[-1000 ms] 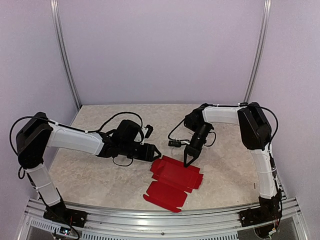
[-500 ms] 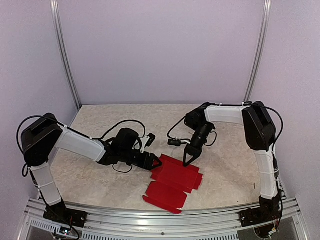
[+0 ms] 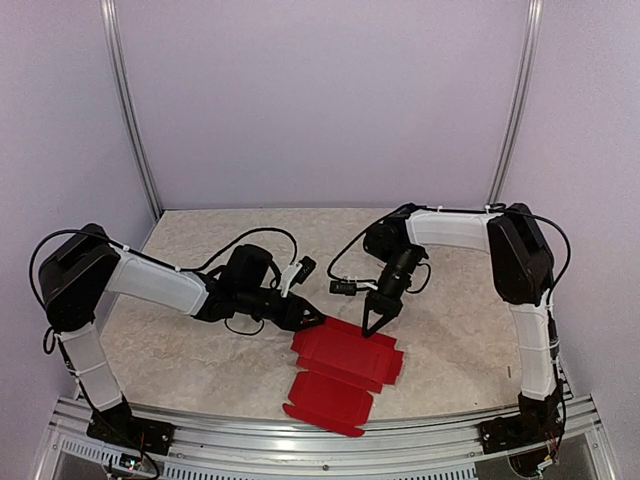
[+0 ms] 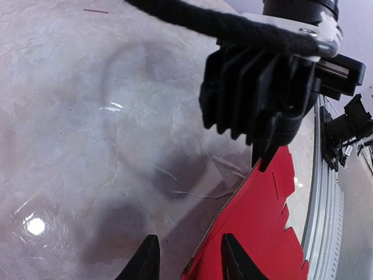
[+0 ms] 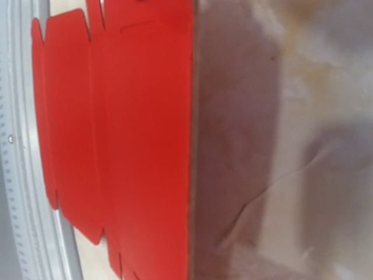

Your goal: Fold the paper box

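1. Top external view: the paper box (image 3: pixel 340 375) lies unfolded with its far edge lifted off the counter (image 3: pixel 180 350), near the front edge and between the two arms. Its creases run roughly left to right.
2. The left claw (image 3: pixel 312 320) reaches in low from the left to the sheet's far-left corner. From there the card spreads away to the right and toward the near edge.
3. In the left wrist view its fingers (image 4: pixel 147 259) stand partly apart. The card's corner edge sits in the gap, close to one finger, and does not look clamped.
4. The right claw (image 3: pixel 369 330) is closed to a point and holds the sheet. Its tip pinches the sheet's far edge, holding it up.
5. Both claws meet the same far edge, left at the corner and right further along. The next move likely depends on the left fingers straddling that thin edge before closing.
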### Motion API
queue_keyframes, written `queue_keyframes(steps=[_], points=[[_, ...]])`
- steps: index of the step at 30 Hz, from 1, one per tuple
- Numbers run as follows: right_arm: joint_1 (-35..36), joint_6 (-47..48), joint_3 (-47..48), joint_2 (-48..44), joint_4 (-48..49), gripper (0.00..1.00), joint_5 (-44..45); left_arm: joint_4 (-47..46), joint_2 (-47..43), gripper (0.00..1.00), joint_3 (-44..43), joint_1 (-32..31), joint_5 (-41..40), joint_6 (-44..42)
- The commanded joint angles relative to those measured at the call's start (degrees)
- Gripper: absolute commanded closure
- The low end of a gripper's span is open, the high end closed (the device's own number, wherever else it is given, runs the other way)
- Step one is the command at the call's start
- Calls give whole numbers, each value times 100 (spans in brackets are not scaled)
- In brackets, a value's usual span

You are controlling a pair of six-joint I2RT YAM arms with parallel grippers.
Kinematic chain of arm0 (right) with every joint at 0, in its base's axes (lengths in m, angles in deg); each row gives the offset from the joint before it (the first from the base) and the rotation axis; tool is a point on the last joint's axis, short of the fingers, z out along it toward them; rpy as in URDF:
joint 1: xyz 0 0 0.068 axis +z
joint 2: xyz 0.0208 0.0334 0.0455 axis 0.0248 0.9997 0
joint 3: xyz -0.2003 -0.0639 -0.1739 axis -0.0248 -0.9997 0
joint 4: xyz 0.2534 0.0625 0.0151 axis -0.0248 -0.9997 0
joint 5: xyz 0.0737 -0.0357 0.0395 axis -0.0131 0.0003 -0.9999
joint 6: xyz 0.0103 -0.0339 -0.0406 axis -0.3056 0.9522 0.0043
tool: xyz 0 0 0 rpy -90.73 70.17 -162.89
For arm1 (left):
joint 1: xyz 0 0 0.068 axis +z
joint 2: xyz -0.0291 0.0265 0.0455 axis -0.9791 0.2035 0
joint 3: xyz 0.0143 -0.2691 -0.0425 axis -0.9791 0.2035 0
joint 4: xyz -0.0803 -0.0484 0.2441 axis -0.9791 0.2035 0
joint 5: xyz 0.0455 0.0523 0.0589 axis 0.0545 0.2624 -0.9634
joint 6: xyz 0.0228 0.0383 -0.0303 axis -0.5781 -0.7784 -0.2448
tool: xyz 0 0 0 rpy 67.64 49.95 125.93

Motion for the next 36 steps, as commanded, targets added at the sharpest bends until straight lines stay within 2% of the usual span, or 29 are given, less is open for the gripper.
queue_keyframes(steps=[1, 6, 14, 20, 24, 36], points=[[64, 114, 142, -253, -160, 100, -143, 196, -151, 69, -191, 32, 580, -251], [67, 122, 183, -257, -180, 100, -147, 188, -241, 84, -157, 49, 620, -236], [69, -155, 217, -302, -45, 100, -160, 216, -397, 91, -211, 45, 524, -162], [67, -469, 332, -332, 113, 100, -42, 1305, -537, 83, -841, -287, -232, -564], [67, -439, 406, -395, 106, 100, 20, 1875, -664, 80, -1099, -362, -379, -661], [90, 3, 322, -892, 29, 100, -2, 2534, -1738, 70, -785, -51, -815, -768]])
